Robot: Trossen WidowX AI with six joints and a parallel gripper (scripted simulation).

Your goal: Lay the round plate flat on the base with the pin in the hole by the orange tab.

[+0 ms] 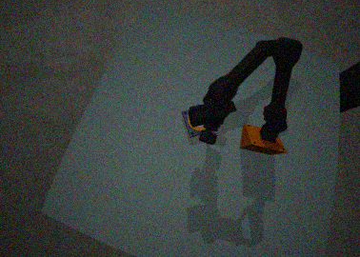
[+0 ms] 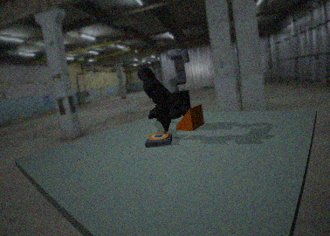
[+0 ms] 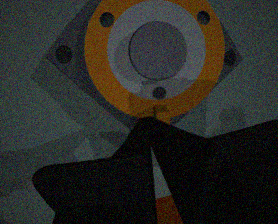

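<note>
The round plate, an orange ring (image 3: 95, 60) (image 2: 151, 137) (image 1: 199, 128) with a pale inner ring, sits around the grey post (image 3: 157, 50) on the dark square base (image 3: 76, 46) (image 2: 158, 143). Three small dark holes show in the plate in the wrist view; one (image 3: 159, 92) is on the side nearest my fingers. My gripper (image 3: 145, 123) (image 2: 166, 130) is shut and empty. Its tips are at the plate's near edge, where a bit of orange, perhaps the tab, shows beside them. I cannot make out the pin, whether the tips touch, or whether the plate lies flat.
An orange wedge block (image 1: 252, 140) (image 2: 190, 120) stands on the pale table top (image 1: 119, 144) (image 2: 183, 180) beside the base, under the arm's foot. The arm reaches over from it and hides part of the plate in the top view. Shadows fall across the table and the plate.
</note>
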